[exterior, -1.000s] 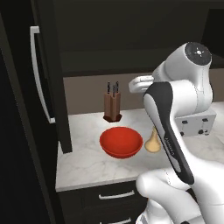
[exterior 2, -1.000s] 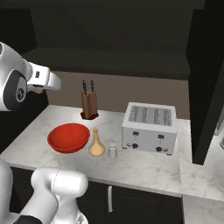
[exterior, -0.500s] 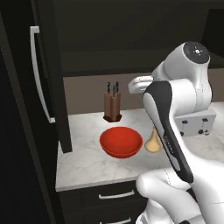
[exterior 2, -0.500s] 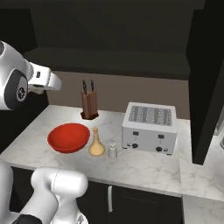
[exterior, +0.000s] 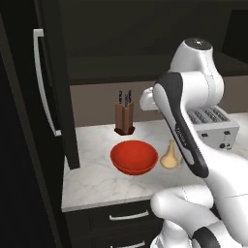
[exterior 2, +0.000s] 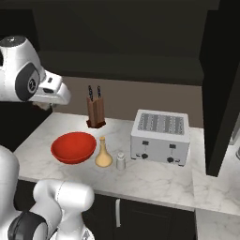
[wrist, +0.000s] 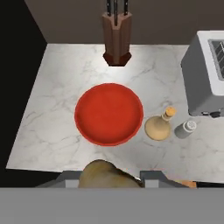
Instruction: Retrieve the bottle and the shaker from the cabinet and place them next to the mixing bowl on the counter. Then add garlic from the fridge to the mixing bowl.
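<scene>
The gripper (wrist: 109,178) holds the garlic (wrist: 103,175) high over the counter's front edge.

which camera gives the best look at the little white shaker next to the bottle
The right base view: the small white-grey shaker with a lighter cap stands unobstructed between the tan-yellow bottle and the silver toaster. The hand view shows it from above, foreshortened. In the left base view the arm covers that spot.

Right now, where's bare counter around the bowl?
Free: the counter left of the mixing bowl, and the front strip. Some room between bowl and knife block. Crowded: bottle, shaker and toaster on the right.
</scene>
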